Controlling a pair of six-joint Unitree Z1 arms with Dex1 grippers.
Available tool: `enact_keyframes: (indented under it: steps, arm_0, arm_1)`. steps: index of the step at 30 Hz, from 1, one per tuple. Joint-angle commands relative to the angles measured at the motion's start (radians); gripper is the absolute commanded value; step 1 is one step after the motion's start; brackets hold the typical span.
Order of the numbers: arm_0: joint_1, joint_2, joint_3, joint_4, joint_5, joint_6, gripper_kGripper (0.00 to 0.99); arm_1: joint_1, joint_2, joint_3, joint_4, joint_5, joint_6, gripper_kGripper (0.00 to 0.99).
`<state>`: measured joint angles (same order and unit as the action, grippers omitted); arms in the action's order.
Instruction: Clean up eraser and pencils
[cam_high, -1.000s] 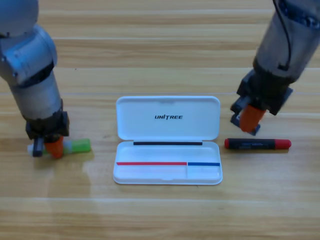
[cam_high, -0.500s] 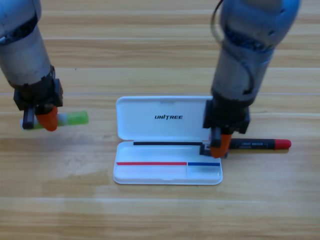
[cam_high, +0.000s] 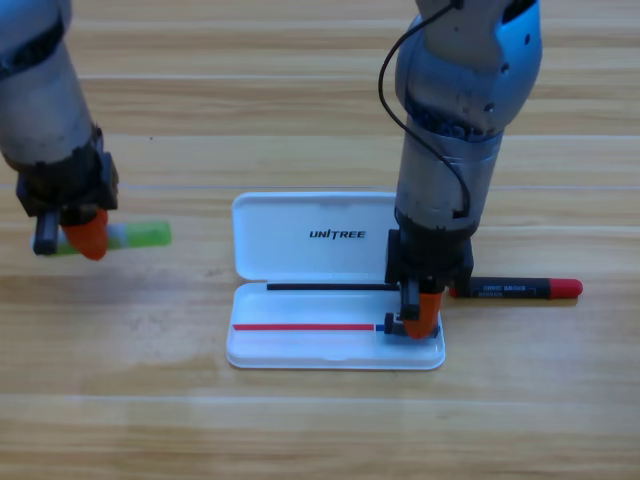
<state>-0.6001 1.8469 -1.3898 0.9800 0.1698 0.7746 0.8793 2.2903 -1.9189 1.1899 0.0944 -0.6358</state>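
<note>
My left gripper (cam_high: 72, 238) hangs left of the case, shut on the pale pencil (cam_high: 140, 235), whose green end sticks out to the right. My right gripper (cam_high: 415, 322) points down into the small right compartment of the open white case (cam_high: 300, 255). It is shut on the eraser (cam_high: 392, 325), a small dark block of which only a bit shows at the jaw tips. The black pencil with red ends (cam_high: 515, 289) lies flat on the table just right of the case, partly behind the right gripper.
The case lies open in the middle of the wooden table (cam_high: 320, 430), lid toward the back. The right arm (cam_high: 455, 120) stands over the lid's right end. The left arm (cam_high: 45, 110) comes in at the upper left.
The right gripper has moved left and toward the front, from beside the black pencil into the case's right compartment. The left gripper has lifted the pale pencil off the table.
</note>
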Motion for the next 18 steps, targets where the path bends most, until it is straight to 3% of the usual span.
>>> enact_keyframes:
  steps: [1,4,5,10,14,18]
  arm_0:
    - [-0.04,-0.029,-0.035,0.043,0.002,-0.011,0.0]
    - [-0.052,-0.029,-0.054,0.055,-0.003,-0.012,0.0]
    - [-0.056,-0.028,-0.055,0.057,-0.006,-0.012,0.0]
    - [-0.075,-0.02,-0.06,0.057,-0.013,-0.014,0.0]
    - [-0.092,-0.008,-0.067,0.055,-0.021,-0.015,0.0]
    - [-0.119,0.015,-0.08,0.055,-0.032,-0.015,0.0]
  arm_1:
    - [0.024,0.07,-0.005,0.011,0.011,-0.007,0.29]
    - [0.023,0.061,-0.005,0.011,0.004,-0.004,0.701]
    - [0.023,0.055,-0.005,0.011,0.004,-0.002,0.792]
    - [0.021,-0.011,-0.003,0.019,0.002,0.002,0.851]
    - [0.015,-0.135,0.031,0.068,0.008,0.004,0.982]
    - [-0.022,-0.262,0.13,0.077,0.007,0.002,0.99]
